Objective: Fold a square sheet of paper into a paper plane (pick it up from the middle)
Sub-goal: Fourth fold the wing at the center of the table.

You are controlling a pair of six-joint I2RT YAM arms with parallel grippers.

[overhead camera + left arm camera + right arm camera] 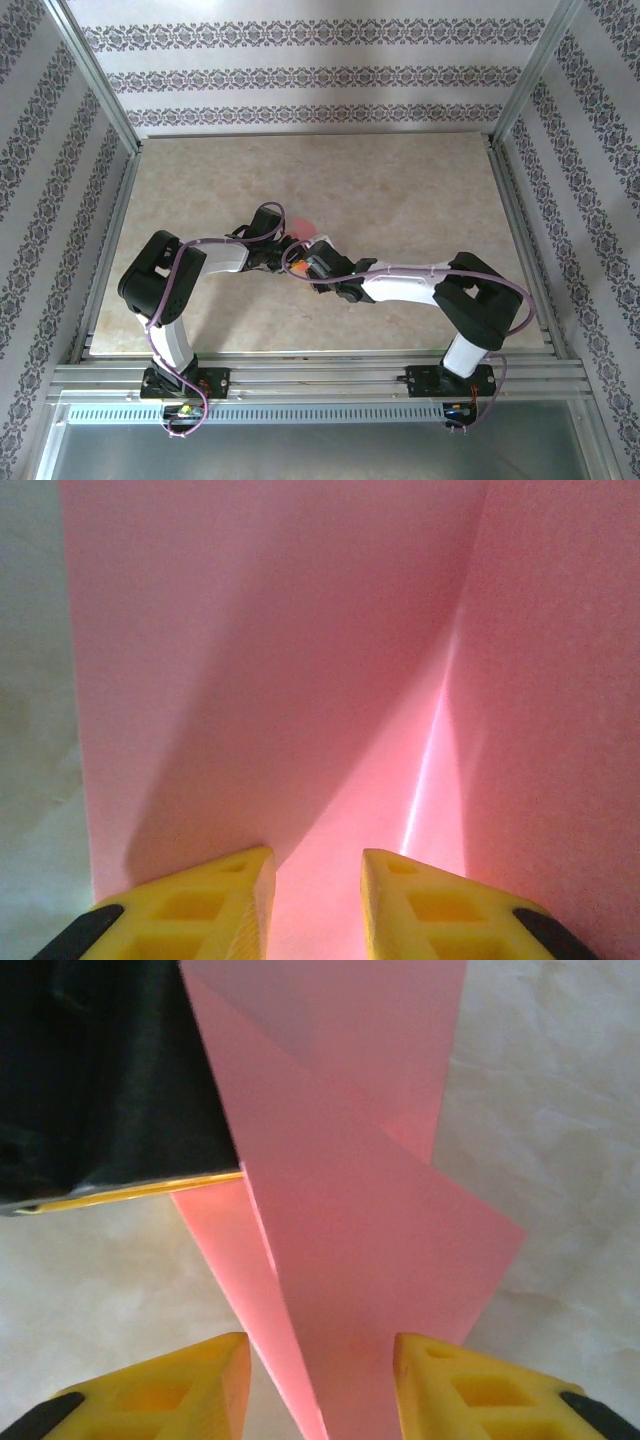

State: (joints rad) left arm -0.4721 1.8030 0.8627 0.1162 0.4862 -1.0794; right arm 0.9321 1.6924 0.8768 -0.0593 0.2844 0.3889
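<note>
The square sheet of paper [303, 229] is salmon pink and lies on the table between the two arms, folded into layered flaps. In the right wrist view the paper [350, 1220] narrows to a point between my right gripper's [322, 1375] open jaws; the right fingertip [430, 1360] is at its edge, and the left one stands clear. My left gripper [110, 1080] sits dark on the paper's left side. In the left wrist view the paper [270, 680] has one flap raised along a bright crease. The left gripper [318, 885] is open just over it.
The beige marbled tabletop [420, 190] has free room all round the paper. Aluminium frame rails [320, 375] run along the near edge, and patterned walls [300, 75] close in the back and sides. Both wrists [330, 275] crowd together at the table's centre.
</note>
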